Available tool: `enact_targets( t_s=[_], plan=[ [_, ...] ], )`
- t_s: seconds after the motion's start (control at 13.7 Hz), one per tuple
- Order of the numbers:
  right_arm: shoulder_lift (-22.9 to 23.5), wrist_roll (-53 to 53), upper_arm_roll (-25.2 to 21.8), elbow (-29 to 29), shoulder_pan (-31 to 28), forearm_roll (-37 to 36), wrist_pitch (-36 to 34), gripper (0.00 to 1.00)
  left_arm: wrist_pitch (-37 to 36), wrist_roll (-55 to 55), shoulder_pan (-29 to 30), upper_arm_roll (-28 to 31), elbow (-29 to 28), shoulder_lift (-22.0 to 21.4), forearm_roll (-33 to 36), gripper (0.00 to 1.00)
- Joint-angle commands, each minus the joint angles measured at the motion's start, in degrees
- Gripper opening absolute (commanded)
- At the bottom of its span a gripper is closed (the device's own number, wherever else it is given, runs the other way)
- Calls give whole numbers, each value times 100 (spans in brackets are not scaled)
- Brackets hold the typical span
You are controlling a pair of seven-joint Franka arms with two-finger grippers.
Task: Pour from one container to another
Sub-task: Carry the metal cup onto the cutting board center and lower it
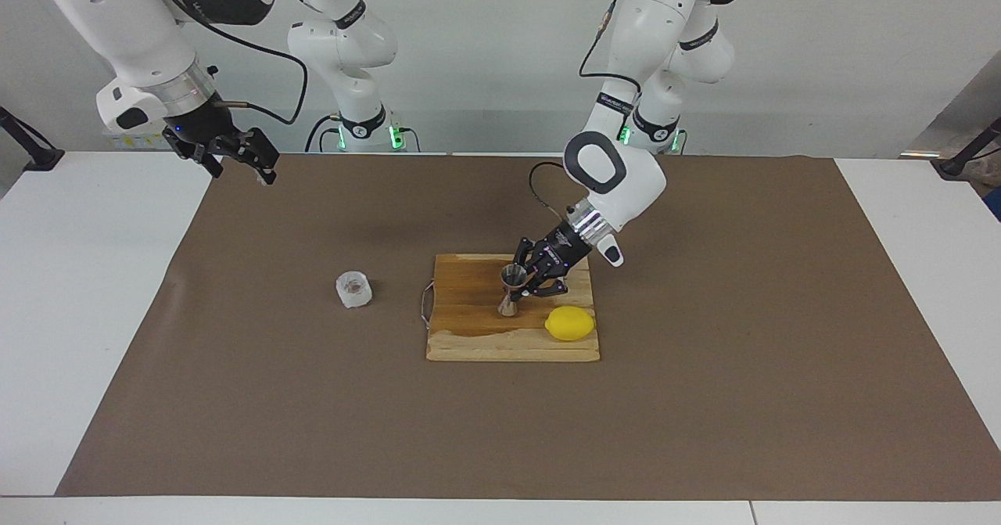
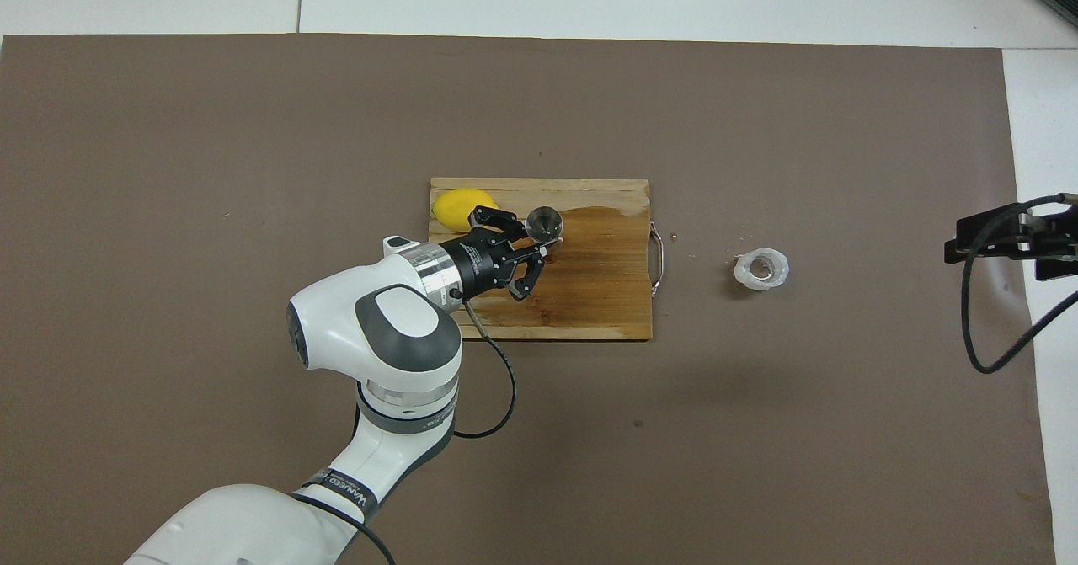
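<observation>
While the left gripper [image 1: 522, 284] clamps the jigger [image 1: 511, 290] at its waist, the right arm waits at upper left of the facing view.

Left arm slants down from upper centre, forearm tilted, fingers pinched on the upright jigger, whose foot looks to rest on the cutting board [image 1: 469, 337] at mid-frame. Right gripper [image 1: 235, 157] hangs over the mat's [image 1: 704, 400] upper-left corner, fingers apart, holding nothing. Lemon [image 1: 569, 323] lies on the board beside the jigger, toward the lower right. Plastic cup [image 1: 353, 289] stands on the mat at centre-left, well apart from the board's wire handle. Overhead view: wrist covers part of the board; right gripper [image 2: 1011, 241] is cut off at right edge; cup contents unclear.
</observation>
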State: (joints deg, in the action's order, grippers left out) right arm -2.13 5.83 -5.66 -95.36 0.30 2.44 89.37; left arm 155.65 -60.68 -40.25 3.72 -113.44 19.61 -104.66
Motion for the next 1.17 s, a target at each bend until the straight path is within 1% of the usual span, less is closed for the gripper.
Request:
enact_targets(
  t_s=[0.0, 0.22, 0.29, 0.36, 0.44, 0.51, 0.73, 0.87, 1.02, 1.09],
  plan=[
    [-25, 32, 30, -35, -48, 125, 19, 100, 193, 135, -229, 58, -64, 8, -178, 0],
    [-25, 32, 30, -27, -48, 125, 19, 100, 394, 311, -317, 58, -64, 43, -178, 0],
    [-25, 32, 30, -35, -48, 125, 19, 100, 439, 311, -343, 58, -55, 43, -178, 50],
    [-25, 32, 30, -35, -48, 125, 19, 100, 448, 303, -343, 58, -55, 43, -178, 81],
    [-25, 32, 30, -27, -48, 125, 19, 100, 457, 311, -343, 67, -55, 26, -169, 96],
    [-25, 32, 30, -27, -48, 125, 19, 100, 457, 303, -326, 67, -55, -9, -160, 100],
    [-25, 32, 30, -35, -48, 125, 19, 100, 658, 311, -352, 85, -81, -194, -73, 100],
    [-25, 32, 30, -35, -48, 125, 19, 100, 721, 529, -387, 76, -274, -378, -64, 100],
    [-25, 32, 30, -27, -48, 125, 19, 100, 730, 671, -484, 85, -581, -711, -55, 100],
    [-25, 23, 30, -27, -48, 125, 19, 100, 738, 689, -484, 85, -644, -826, -46, 100]
  ],
)
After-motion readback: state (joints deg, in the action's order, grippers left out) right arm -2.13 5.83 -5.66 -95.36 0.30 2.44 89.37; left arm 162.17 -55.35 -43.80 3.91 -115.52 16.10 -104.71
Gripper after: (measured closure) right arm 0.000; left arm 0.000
